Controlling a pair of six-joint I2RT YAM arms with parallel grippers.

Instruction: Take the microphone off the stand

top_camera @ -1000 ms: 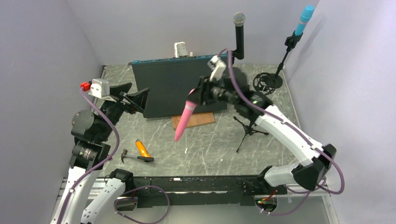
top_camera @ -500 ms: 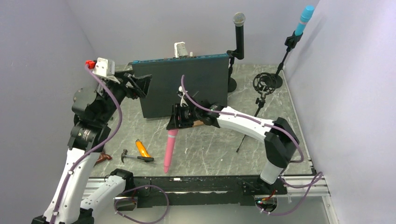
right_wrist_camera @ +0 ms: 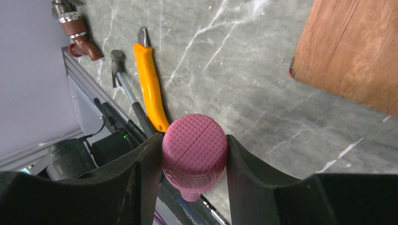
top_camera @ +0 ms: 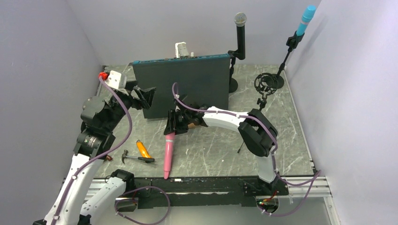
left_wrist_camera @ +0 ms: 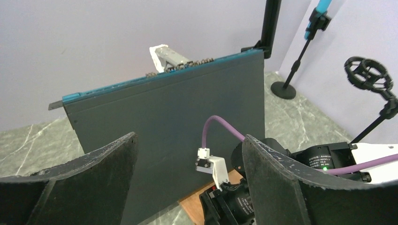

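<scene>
Right fingers (right_wrist_camera: 145, 173) pinched the pink microphone (right_wrist_camera: 195, 152) by its head, its body angled toward the tabletop's (top_camera: 211, 150) near edge, off any stand. Left fingers (left_wrist_camera: 94, 173) were spread, holding nothing. I judged removal done; next I'd lower and release gently.

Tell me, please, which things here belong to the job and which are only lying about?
In the job:
- pink mic, held in the right gripper
- empty stand

Lying about:
- hammer
- yellow tool
- tap
- wooden board
- dark panel
- black mic and blue mic, each on its own stand
</scene>
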